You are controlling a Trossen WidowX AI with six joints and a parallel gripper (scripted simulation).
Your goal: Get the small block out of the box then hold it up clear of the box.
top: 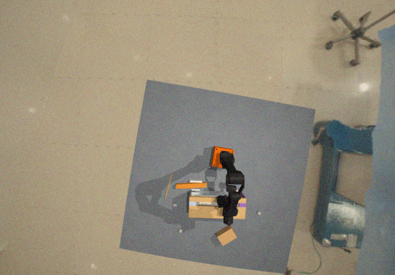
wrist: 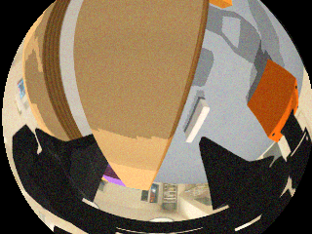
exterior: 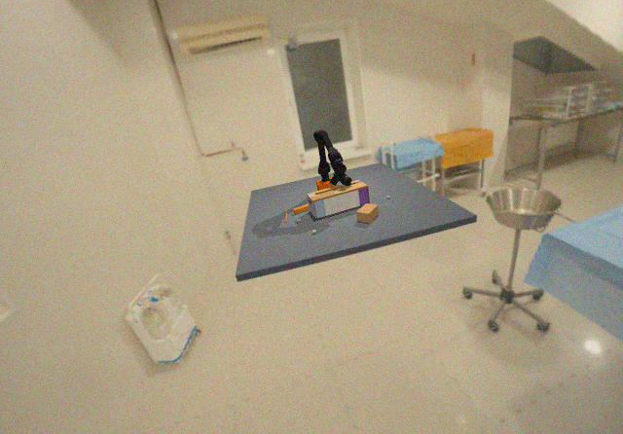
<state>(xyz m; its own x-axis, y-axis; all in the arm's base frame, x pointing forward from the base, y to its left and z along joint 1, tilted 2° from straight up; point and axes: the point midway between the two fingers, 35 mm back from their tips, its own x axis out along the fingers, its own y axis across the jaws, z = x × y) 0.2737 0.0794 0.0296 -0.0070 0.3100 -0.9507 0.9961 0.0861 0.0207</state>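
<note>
Top, exterior and wrist views of a single arm working at the clear-fronted box (top: 203, 209). The box, a tan-topped oblong with a pale front panel (exterior: 338, 204) and a purple end (exterior: 363, 197), stands on the blue-grey tabletop (top: 178, 122), in front of the arm's orange base (top: 217, 156). The arm reaches from that base across the box's top, and the pincer (top: 228, 216) hangs over the box near its purple end, at the edge farthest from the base. Its fingers stand wide apart with nothing between them; in the wrist view the tan top of the box fills the space ahead of them, and whether they touch the box cannot be told.

The small block is not plainly seen in any view; the box's front panel is too small in the exterior view to show the shelf or anything on it. A pale bar (top: 201, 203) shows on the box's top toward the end away from the purple one; what it is cannot be told.

Beside the box, on the base side, lies an orange bar (top: 191, 185). A thin orange stick (top: 168, 185) lies farther out beyond the bar. A separate tan block (top: 226, 235) sits on the tabletop just beyond the box's far side, close under the pincer's position. Small grey cubes (top: 258, 213) lie scattered around the box.
</note>
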